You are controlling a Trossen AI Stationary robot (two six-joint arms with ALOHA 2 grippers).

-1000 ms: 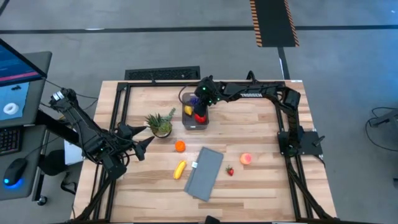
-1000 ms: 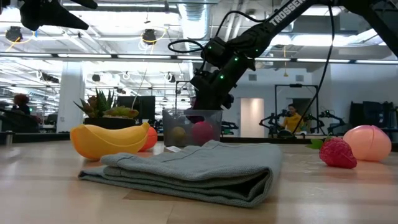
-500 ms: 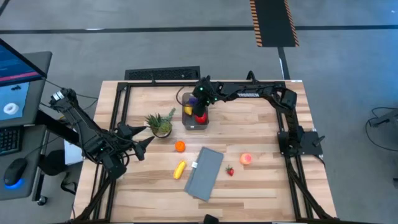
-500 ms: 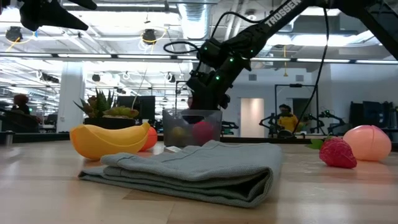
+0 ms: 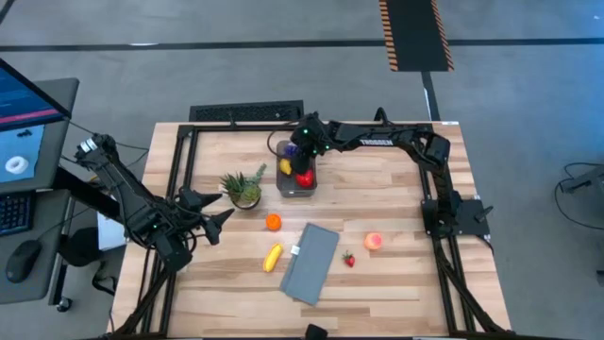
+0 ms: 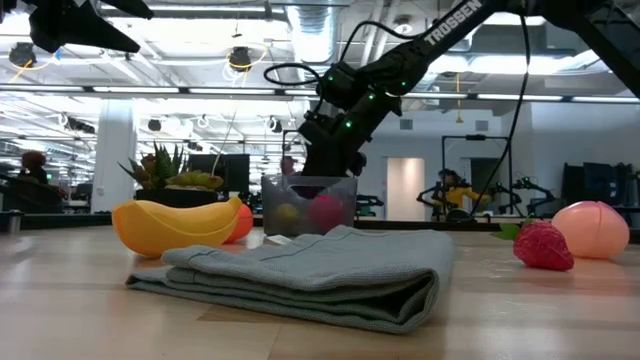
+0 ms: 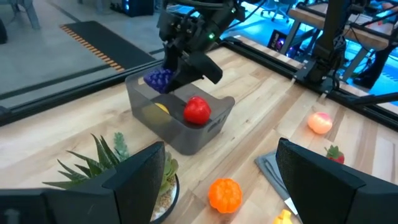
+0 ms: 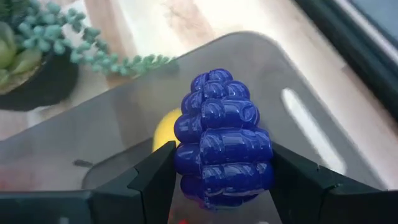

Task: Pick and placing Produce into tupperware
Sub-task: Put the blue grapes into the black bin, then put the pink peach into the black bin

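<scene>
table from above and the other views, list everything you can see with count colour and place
tub: 1, clear grey, far middle of table
grapes: 1 bunch, purple, between right jaws over tub
tomato: 1, red, in tub
lemon: 1, yellow, in tub
potted succulent: 1, green and yellow, left of tub
orange: 1, orange, near potted succulent
banana: 1, yellow, left of cloth
cloth: 1, grey-blue, front middle
strawberry: 1, red, right of cloth
peach: 1, pink, beside strawberry
left gripper: open, left edge
right gripper: holding grapes

The right claw [image 6: 322, 180] dips into the tupperware [image 6: 309, 205] (behind a folded grey cloth [image 6: 300, 275]).
</scene>
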